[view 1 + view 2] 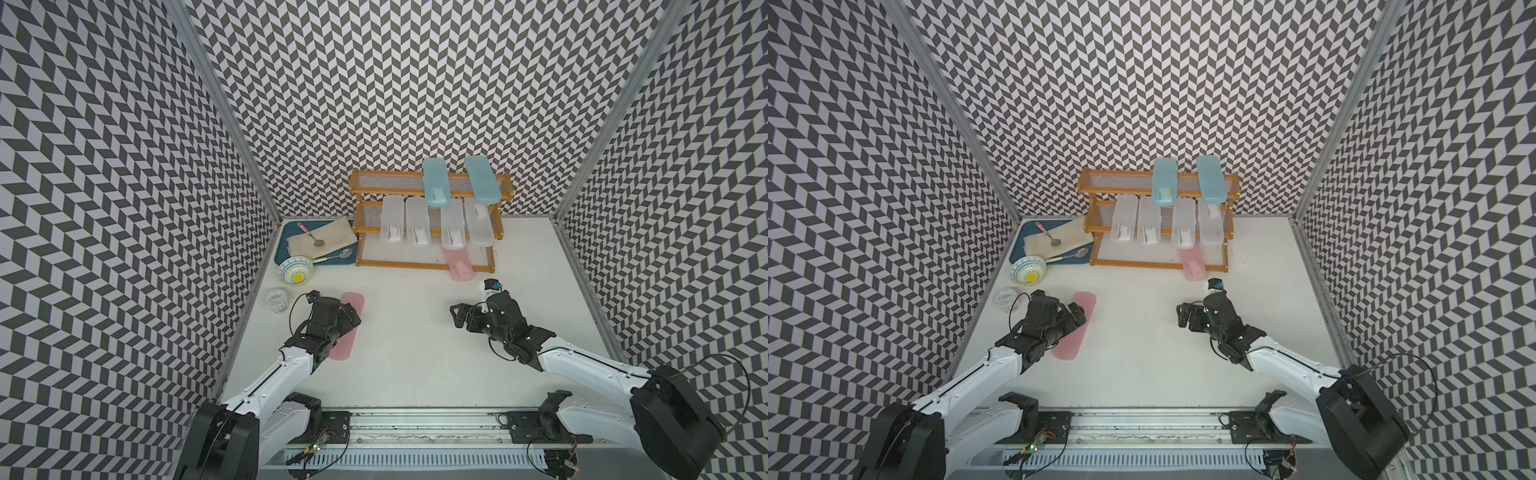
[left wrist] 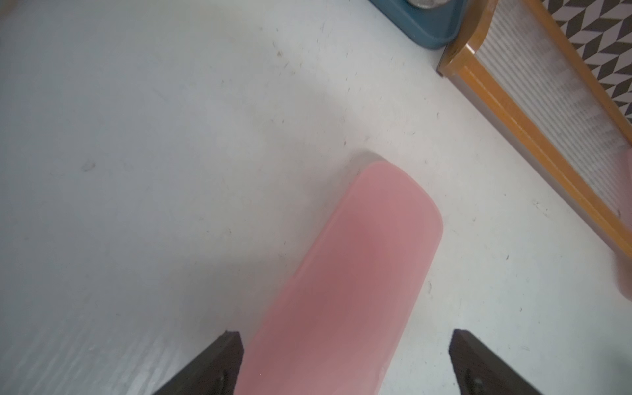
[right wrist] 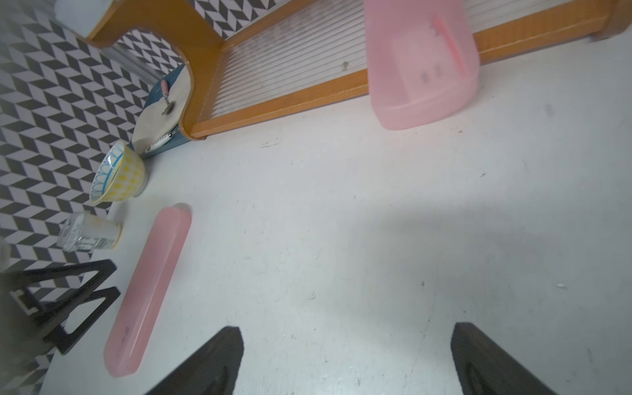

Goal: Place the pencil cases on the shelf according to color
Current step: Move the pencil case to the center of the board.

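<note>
My left gripper (image 1: 351,316) hangs low over the loose pink case (image 1: 343,348). That case lies flat on the table (image 1: 415,357) at 9 o'clock from the table's middle, with its far end tipped slightly toward 1 o'clock. My 2 left fingers (image 2: 212,369) are released and spread, 1 on each side of the case, with a clear gap on at least 1 side.

My right gripper (image 1: 457,316), at 3 o'clock, is also spread wide, over bare table.

The shelf (image 1: 415,262) stands at 12 o'clock by the back wall. Its top tier carries 2 light blue cases (image 1: 435,183) and its middle tier 4 frosted white cases (image 1: 417,226) side by side. On the lowest tier, toward the 3 o'clock end, the second pink case (image 1: 459,265) pokes out over the front rail. A dark blue tray (image 1: 282,249) and a bowl (image 1: 295,271) sit at 10 o'clock.
</note>
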Robot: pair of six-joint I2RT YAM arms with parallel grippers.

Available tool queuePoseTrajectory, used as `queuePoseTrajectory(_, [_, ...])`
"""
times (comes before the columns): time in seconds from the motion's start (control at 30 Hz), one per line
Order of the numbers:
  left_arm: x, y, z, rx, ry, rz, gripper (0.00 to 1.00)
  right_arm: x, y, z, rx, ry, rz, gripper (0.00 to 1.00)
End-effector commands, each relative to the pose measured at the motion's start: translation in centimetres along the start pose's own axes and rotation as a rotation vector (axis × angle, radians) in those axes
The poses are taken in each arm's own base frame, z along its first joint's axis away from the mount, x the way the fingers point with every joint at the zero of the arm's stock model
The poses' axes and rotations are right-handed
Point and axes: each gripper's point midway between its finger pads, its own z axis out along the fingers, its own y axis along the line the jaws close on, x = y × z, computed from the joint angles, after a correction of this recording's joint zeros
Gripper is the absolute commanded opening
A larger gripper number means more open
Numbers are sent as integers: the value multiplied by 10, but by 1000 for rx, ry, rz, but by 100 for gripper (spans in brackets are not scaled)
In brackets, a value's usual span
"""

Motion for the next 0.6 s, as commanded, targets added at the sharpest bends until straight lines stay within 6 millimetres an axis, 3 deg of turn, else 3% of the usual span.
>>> queuePoseTrajectory(0.0, [16,-2,6,37,65,-19,100,2,10,-4,-4,3,-6,99])
queuePoseTrajectory(0.2, [54,-25,5,137,171,-14,100,6,5,-6,22,9,-22,100])
queuePoseTrajectory(0.43, [110,-100,-18,265,242,108,100,8,5,-5,14,17,-49,100])
queuePoseTrajectory(0.57, [114,-106,-12,190,225,162,100,9,17,-6,-39,32,-101,99])
